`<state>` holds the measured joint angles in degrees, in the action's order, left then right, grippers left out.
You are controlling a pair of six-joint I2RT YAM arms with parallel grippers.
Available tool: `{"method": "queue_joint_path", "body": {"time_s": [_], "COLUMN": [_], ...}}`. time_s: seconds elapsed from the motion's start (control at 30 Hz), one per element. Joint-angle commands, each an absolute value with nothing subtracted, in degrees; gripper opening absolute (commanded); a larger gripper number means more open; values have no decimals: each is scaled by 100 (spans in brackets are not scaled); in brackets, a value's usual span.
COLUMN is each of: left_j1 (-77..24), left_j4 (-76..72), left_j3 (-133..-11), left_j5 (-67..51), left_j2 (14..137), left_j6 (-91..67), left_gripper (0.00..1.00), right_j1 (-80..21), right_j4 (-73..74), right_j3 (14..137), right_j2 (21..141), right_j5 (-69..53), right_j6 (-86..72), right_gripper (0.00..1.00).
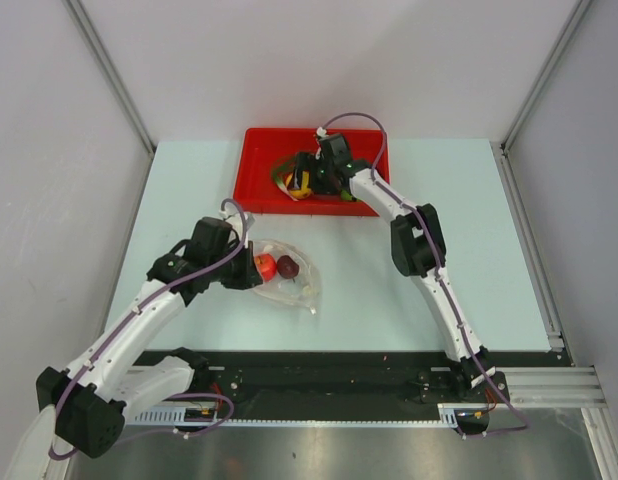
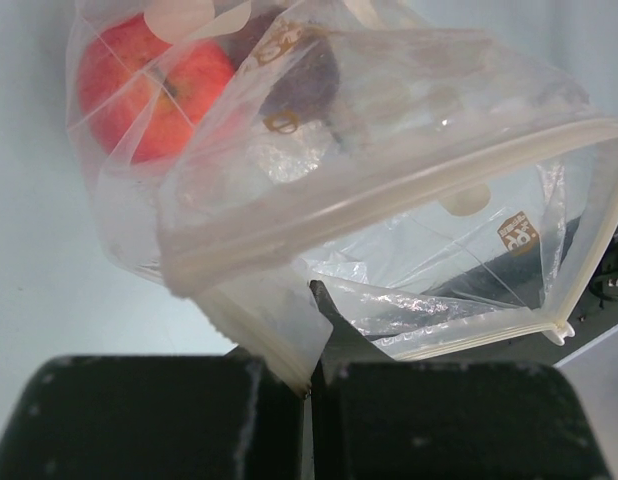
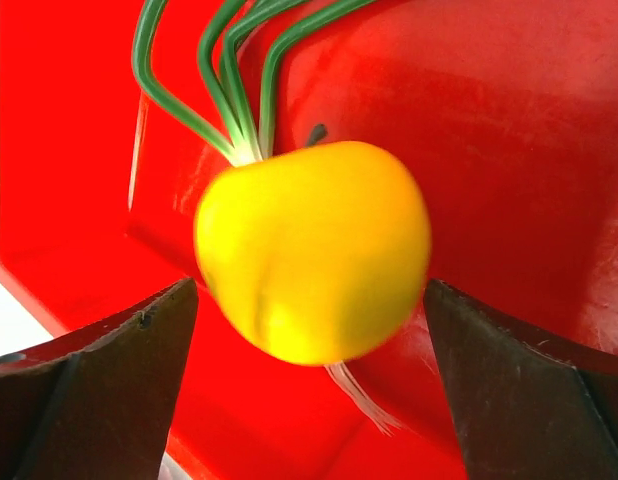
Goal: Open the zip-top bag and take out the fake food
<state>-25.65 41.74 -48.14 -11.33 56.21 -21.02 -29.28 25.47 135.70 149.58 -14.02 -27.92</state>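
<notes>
Right wrist view: right end effector (image 3: 309,300) gapes around, not touching, the yellow ball (image 3: 311,250) over the red tray (image 3: 489,150); left end effector (image 2: 311,385) pinches the rim of the opened bag (image 2: 389,200) on the bench (image 1: 409,290), red ball (image 2: 154,85) and maroon piece (image 2: 309,85) not yet out

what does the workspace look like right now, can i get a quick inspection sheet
surface: pale table, no spills seen
job's things: bag on the table, mouth open, red apple and dark fruit inside; yellow fruit and green stalks in the red tray
clutter: nothing seen
grippers: left gripper shut on the bag's edge; right gripper open over the tray, jaws either side of the yellow fruit
cables: purple cable looped at each wrist
surroundings: white walls, metal frame posts
</notes>
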Motion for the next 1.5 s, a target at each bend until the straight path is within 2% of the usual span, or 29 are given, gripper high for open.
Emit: {"method": "queue_joint_path", "body": {"time_s": [0.0, 0.23, 0.53, 0.63, 0.67, 0.7, 0.9, 1.03, 1.1, 1.13, 1.47], "left_j1": [-2566, -2566, -2566, -2566, -2566, -2566, -2558, -2566, -2566, -2566, -2566], "left_j4": [4034, 3736, 3411, 3358, 3340, 3340, 3568, 3683, 3622, 3595, 3357], "left_j3": [-4992, -4703, -4640, -4763, -4807, -4851, -5247, -5221, -5133, -5046, -4922], "left_j5": [-1335, -1599, -1740, -1767, -1767, -1767, -1740, -1758, -1723, -1740, -1705], "left_j2": [5388, 5168, 5150, 5150, 5159, 5159, 5238, 5212, 5177, 5203, 5554], "left_j6": [-2416, -2812, -3085, -3225, -3252, -3287, -3235, -3226, -3234, -3252, -3208], "left_gripper": [0, 0, 0, 0, 0, 0, 0, 0, 0, 0, 0], "right_j1": [-2962, -3085, -3550, -3857, -3945, -4042, -4684, -4807, -4834, -4860, -5071], "right_j4": [2672, 3365, 3586, 3726, 3744, 3753, 3587, 3200, 3059, 3059, 3094], "right_j3": [13869, 13694, 11507, 10952, 10812, 10689, 9933, 9441, 9246, 9255, 9483], "right_j2": [14766, 13837, 11639, 10857, 10689, 10348, 9520, 9369, 9448, 9579, 10598], "right_j5": [-1310, -1169, -941, -835, -844, -844, -1185, -1581, -1775, -1819, -1512], "right_j6": [-2593, -2549, -1846, -1583, -1521, -1416, -1353, -1616, -1696, -1670, -1547], "right_gripper": [100, 100, 99, 93, 86, 83, 73, 62, 52, 45, 39]}}
